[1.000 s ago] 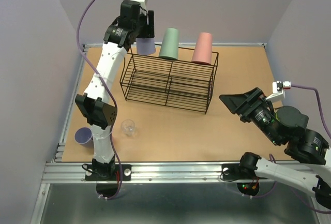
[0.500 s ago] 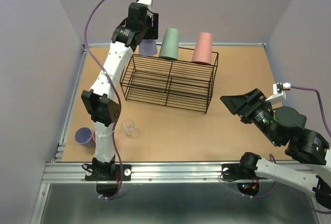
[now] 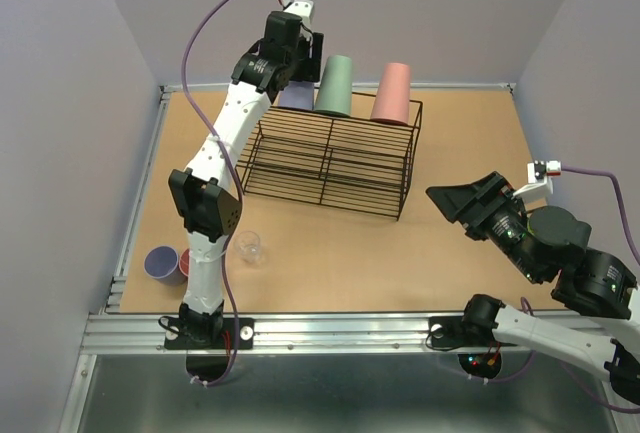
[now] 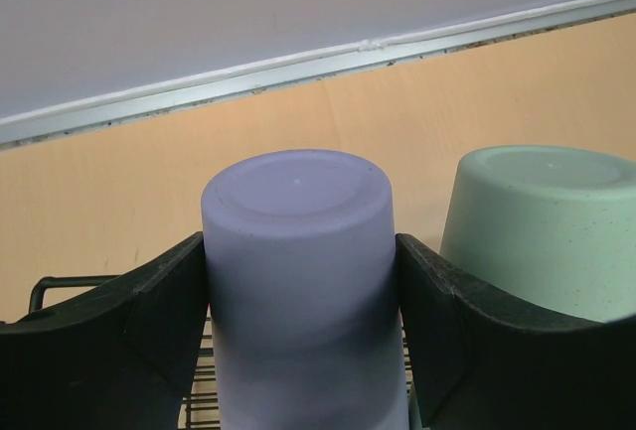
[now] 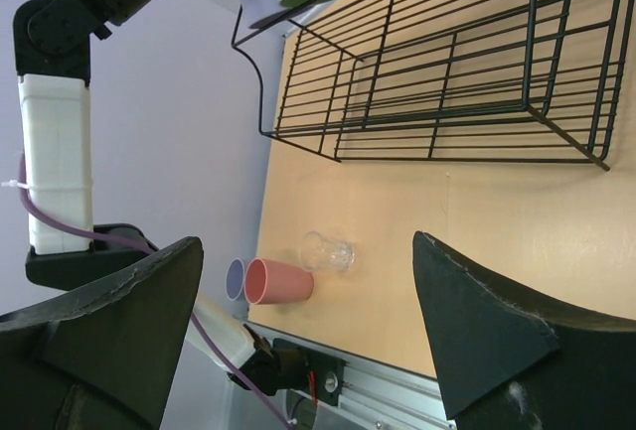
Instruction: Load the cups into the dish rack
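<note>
My left gripper [image 3: 297, 71] is shut on an upside-down lavender cup [image 3: 295, 95] and holds it over the far left corner of the black wire dish rack [image 3: 330, 158]. In the left wrist view the lavender cup [image 4: 298, 281] sits between both fingers, close to the left of the sage green cup [image 4: 542, 221]. The green cup [image 3: 335, 85] and a salmon-pink cup [image 3: 391, 93] stand upside down on the rack's top. My right gripper [image 3: 462, 201] is open and empty, to the right of the rack.
A small clear cup [image 3: 248, 245] stands on the table at the near left. A second lavender cup [image 3: 160, 262] and a second pink cup [image 5: 278, 280] stand beside the left arm's base. Walls enclose the table on three sides.
My left gripper has carried the lavender cup to the right, closer to the green cup on the rack. The right arm has not moved.
</note>
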Tool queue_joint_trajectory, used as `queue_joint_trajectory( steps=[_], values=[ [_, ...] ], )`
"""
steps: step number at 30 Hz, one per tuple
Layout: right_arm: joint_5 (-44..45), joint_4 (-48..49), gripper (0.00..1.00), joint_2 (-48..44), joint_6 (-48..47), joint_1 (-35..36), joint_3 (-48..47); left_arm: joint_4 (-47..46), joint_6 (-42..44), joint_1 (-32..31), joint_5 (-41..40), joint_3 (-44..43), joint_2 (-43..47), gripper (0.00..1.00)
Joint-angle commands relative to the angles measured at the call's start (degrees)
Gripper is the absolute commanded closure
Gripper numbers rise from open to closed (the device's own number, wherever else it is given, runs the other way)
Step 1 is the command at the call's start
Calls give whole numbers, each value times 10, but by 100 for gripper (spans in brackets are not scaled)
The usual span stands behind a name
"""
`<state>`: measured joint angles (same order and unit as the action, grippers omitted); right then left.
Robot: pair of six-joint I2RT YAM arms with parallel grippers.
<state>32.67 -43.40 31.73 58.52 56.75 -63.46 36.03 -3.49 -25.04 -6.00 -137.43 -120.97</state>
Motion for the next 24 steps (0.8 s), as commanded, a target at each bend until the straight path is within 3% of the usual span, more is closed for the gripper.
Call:
queue_joint_trajectory(
  steps=[1,24],
  values=[
    [20,-4,9,-10,6,3,-2,19,-18,-1,8,-21,-1,79],
    [19,-27,9,-34,14,3,-4,-4,-88,-39,57,34,13,80]
  ],
)
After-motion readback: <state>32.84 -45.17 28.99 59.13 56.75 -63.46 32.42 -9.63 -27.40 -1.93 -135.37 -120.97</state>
